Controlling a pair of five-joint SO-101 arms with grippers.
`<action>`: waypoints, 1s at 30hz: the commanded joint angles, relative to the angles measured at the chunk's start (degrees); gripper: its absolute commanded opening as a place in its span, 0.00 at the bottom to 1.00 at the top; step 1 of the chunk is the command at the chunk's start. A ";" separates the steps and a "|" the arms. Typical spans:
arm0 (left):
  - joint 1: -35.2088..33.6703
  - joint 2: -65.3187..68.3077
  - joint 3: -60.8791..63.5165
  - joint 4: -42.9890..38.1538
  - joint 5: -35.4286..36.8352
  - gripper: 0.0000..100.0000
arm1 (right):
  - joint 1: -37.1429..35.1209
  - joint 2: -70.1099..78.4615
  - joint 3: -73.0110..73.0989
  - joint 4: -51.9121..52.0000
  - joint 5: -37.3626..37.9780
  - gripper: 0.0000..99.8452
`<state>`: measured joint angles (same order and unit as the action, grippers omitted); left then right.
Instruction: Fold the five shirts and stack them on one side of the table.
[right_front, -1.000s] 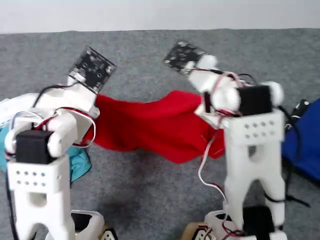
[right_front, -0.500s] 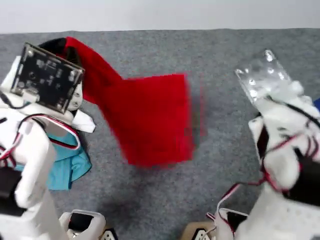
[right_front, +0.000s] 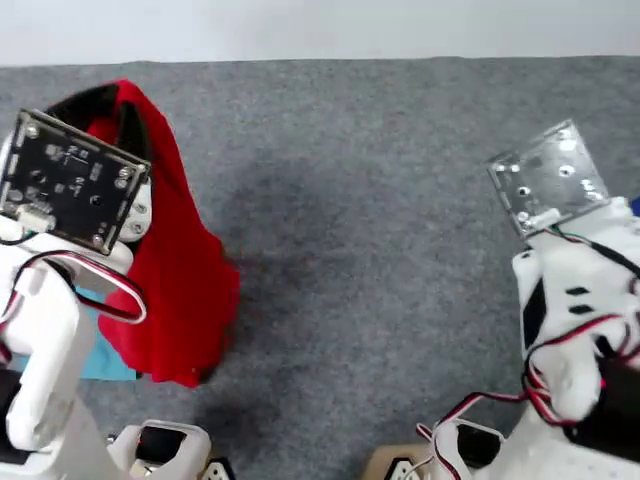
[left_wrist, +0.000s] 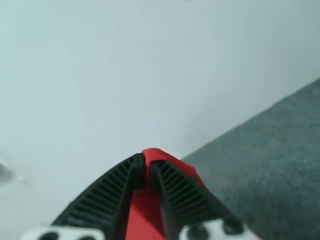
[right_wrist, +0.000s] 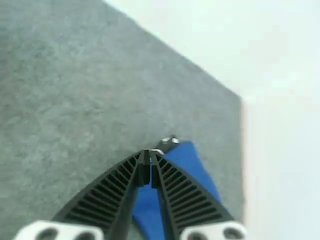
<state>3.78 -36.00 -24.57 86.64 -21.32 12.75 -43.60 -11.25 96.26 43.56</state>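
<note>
A red shirt (right_front: 176, 270) hangs in a bunched fold at the table's left side, draped down from my left gripper (right_front: 108, 97). In the left wrist view that gripper (left_wrist: 146, 156) is shut on the red shirt (left_wrist: 148, 210), with cloth pinched between the black fingers (left_wrist: 175, 192) and raised off the table. My right gripper (right_wrist: 149, 154) is shut with nothing in it, held above a blue shirt (right_wrist: 192, 162) near the table's right edge. The right arm (right_front: 575, 300) stands at the right of the high view.
A teal shirt (right_front: 98, 350) lies under the left arm, partly covered by the red one. The grey felt table (right_front: 380, 250) is bare across its middle. A pale wall runs along the far edge.
The red shirt was stretched between both grippers; the right gripper let go and swung right, and the left carried the shirt over to the far left, where it now hangs.
</note>
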 joint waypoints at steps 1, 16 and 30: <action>0.35 0.53 -0.22 3.60 0.26 0.00 | -4.44 -0.57 2.55 -0.13 -1.49 0.01; -16.62 16.62 29.32 5.19 -12.92 0.00 | -21.05 -0.31 30.42 -17.10 -10.37 0.01; -49.85 29.36 36.26 -5.01 -39.12 0.00 | -29.85 14.37 34.11 -25.45 -11.25 0.01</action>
<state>-38.59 -6.64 12.00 82.95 -53.23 -15.38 -33.14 27.43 71.91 33.54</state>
